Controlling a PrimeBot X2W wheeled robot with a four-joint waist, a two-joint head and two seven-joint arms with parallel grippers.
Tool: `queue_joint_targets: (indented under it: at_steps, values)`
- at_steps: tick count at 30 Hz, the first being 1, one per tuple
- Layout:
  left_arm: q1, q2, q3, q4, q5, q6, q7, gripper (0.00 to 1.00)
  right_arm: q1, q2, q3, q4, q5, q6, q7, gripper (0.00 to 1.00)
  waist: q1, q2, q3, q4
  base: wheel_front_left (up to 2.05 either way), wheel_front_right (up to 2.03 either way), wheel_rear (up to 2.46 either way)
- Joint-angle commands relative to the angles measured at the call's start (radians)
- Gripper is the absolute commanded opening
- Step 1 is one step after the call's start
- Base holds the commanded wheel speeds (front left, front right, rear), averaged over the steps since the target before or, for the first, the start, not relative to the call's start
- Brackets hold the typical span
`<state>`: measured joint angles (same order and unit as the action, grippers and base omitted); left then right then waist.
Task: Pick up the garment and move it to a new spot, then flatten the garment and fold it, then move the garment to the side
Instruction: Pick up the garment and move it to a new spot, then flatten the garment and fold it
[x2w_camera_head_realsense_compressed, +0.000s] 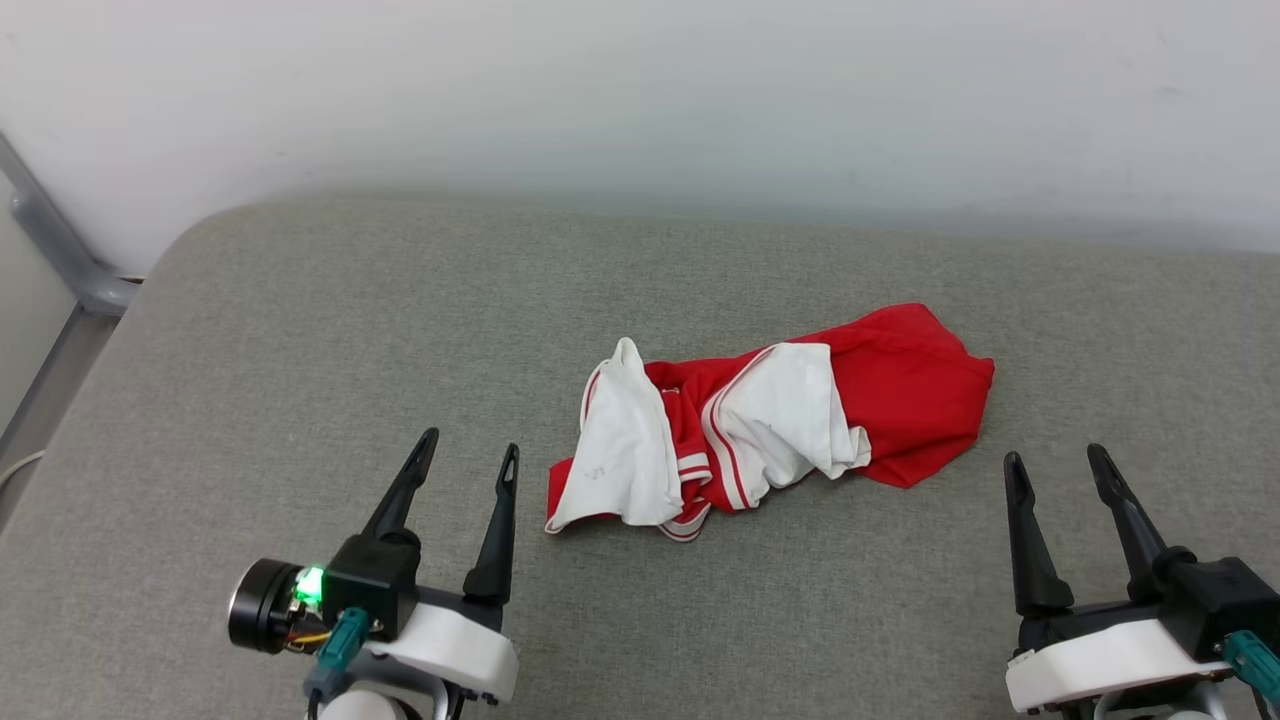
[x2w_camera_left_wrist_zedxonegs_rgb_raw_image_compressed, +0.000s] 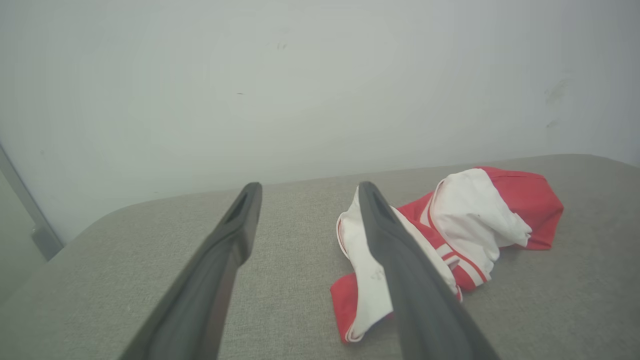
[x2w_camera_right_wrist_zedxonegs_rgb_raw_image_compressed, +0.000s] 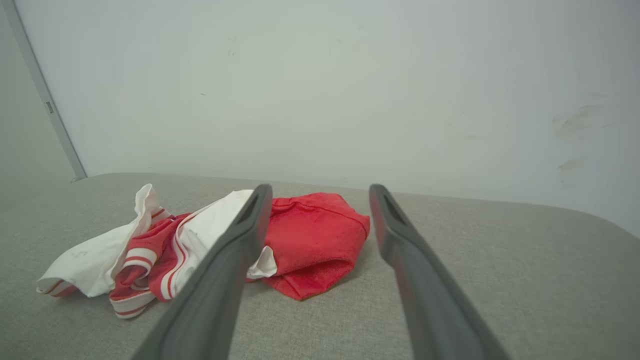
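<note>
Garment (x2w_camera_head_realsense_compressed: 770, 420) crumpled on cushion (x2w_camera_head_realsense_compressed: 250, 380), between left tool (x2w_camera_head_realsense_compressed: 472, 440) and right tool (x2w_camera_head_realsense_compressed: 1056, 452), both spread, empty

Head looks down; both low wrist views share the garment (x2w_camera_left_wrist_zedxonegs_rgb_raw_image_compressed: 475, 220).

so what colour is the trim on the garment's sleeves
Red and white stripes, edging the white sleeves of the garment; clearest in the head view.

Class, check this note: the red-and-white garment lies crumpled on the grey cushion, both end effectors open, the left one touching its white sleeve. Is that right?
Not quite: the left end effector hangs apart from the garment, touching nothing; the head view shows grey cushion between them. The rest holds.
</note>
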<state>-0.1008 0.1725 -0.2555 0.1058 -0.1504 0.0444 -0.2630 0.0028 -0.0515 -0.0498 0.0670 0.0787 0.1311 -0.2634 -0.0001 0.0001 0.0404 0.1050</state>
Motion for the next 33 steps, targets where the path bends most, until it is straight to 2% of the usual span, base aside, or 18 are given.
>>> queue_joint_targets:
  at_steps: [1, 15, 21, 23, 25, 29, 33]
  values:
    - [0.018, -0.008, 0.01, -0.01, 0.019, -0.003, -0.003, 1.0, 0.009, 0.002, 0.0, -0.001, -0.004, -0.001, -0.002, 1.0, 0.0001, -0.0001, 0.001, 0.004, 0.0, 0.0, 0.0]
    - [0.048, -0.066, 0.058, -0.017, 0.074, -0.063, -0.003, 1.0, -0.001, 0.002, 0.003, -0.001, -0.003, -0.001, -0.002, 1.0, 0.0001, -0.0001, 0.014, 0.013, 0.0, 0.0, 0.0]
    - [0.028, -0.079, 0.07, -0.021, 0.086, -0.082, -0.003, 1.0, -0.023, 0.001, 0.055, 0.017, -0.047, -0.001, 0.004, 1.0, 0.0001, -0.0001, 0.052, 0.023, 0.0, 0.0, 0.0]
    - [0.025, -0.084, 0.065, -0.014, 0.088, -0.094, -0.003, 1.0, -0.045, -0.024, 0.098, 0.031, -0.025, -0.001, 0.063, 1.0, 0.0001, -0.0001, 0.063, 0.028, 0.0, 0.0, 0.0]
    - [0.019, -0.088, 0.063, -0.012, 0.094, -0.101, -0.003, 1.0, -0.075, -0.075, 0.166, 0.04, -0.005, -0.001, 0.161, 1.0, 0.0001, -0.0001, 0.076, 0.032, 0.0, 0.0, 0.0]
    - [0.008, -0.096, 0.068, -0.012, 0.1, -0.106, -0.003, 1.0, -0.157, -0.168, 0.264, 0.025, 0.083, -0.001, 0.417, 1.0, 0.0001, -0.0001, 0.101, 0.045, 0.0, 0.0, 0.0]
    - [-0.008, -0.104, 0.067, -0.018, 0.101, -0.108, -0.003, 1.0, -0.242, -0.224, 0.315, -0.006, 0.188, -0.001, 0.672, 1.0, 0.0001, -0.0001, 0.126, 0.065, 0.0, 0.0, 0.0]
